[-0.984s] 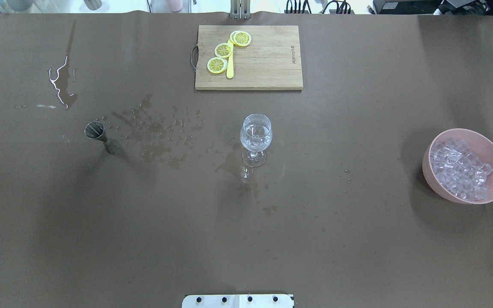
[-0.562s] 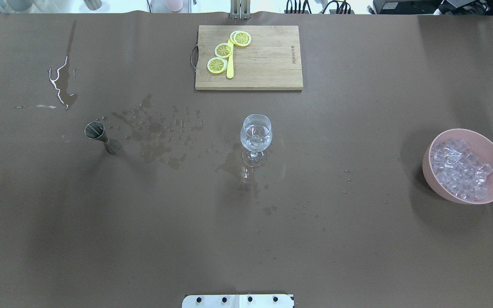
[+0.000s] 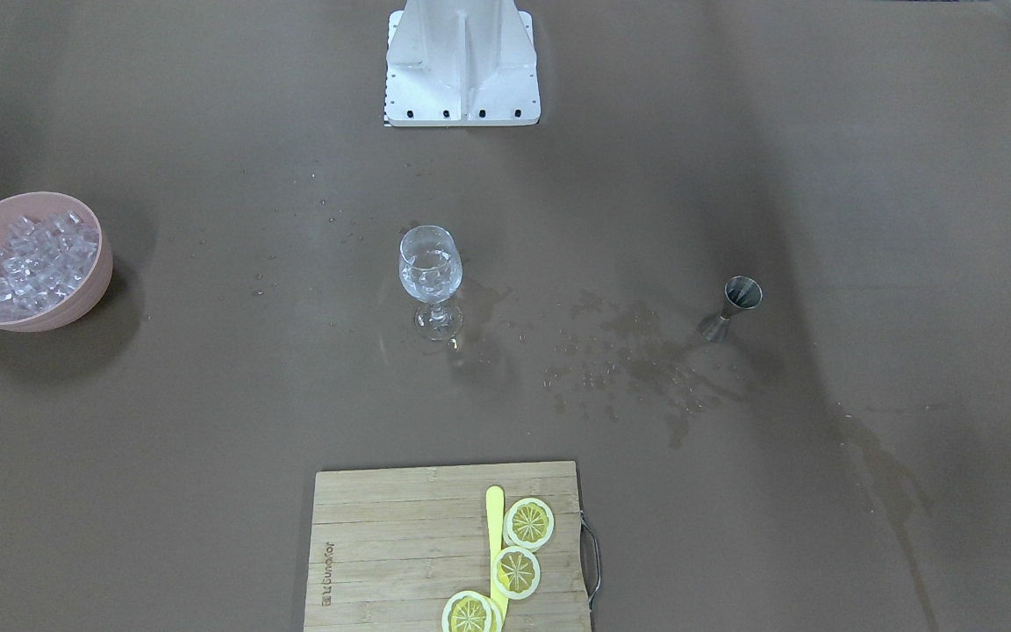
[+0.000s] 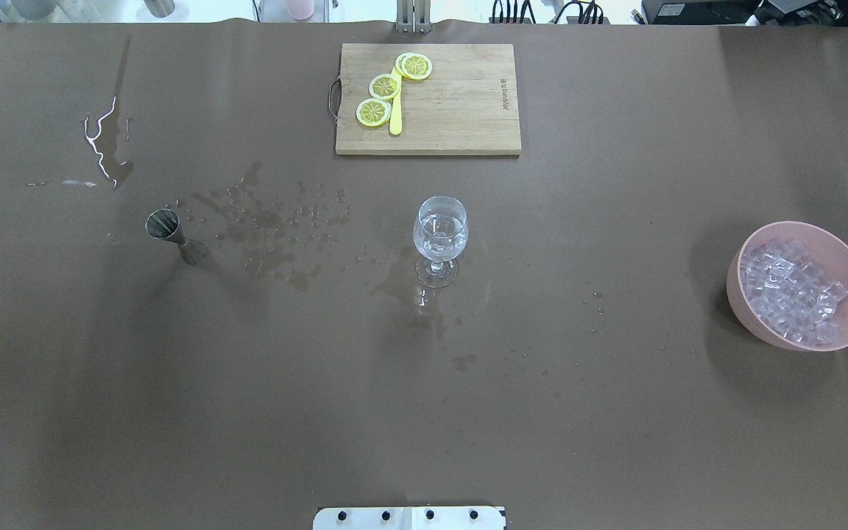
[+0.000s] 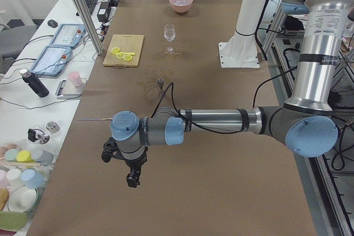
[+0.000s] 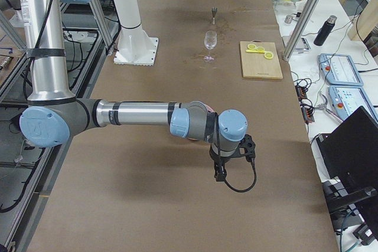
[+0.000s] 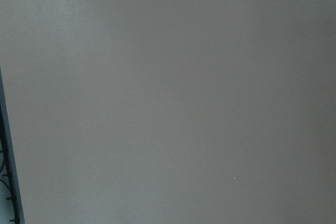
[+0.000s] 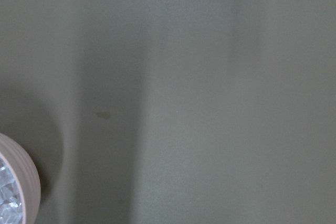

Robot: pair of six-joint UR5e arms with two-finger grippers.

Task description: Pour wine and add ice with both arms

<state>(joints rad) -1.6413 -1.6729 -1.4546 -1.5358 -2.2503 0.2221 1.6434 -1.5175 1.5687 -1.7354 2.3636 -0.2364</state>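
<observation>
Overhead, the ice (image 4: 790, 293) fills the pink bowl (image 4: 843, 261) on the robot's right, well apart from the central wine glass (image 4: 439, 234). In the side views the left gripper (image 5: 131, 179) and right gripper (image 6: 219, 173) hang above the table (image 5: 221, 192) — spread or pressed together, I cannot tell.

The counter (image 7: 173, 98) fills nearly the whole view: a flat, matte brownish-grey surface, slightly lighter toward the top left corner. Its dark edge (image 7: 5, 145) runs down the lower left side at a slight slant, with a pale strip beyond it. A tiny white speck (image 7: 234, 178) lies at lower right.
</observation>
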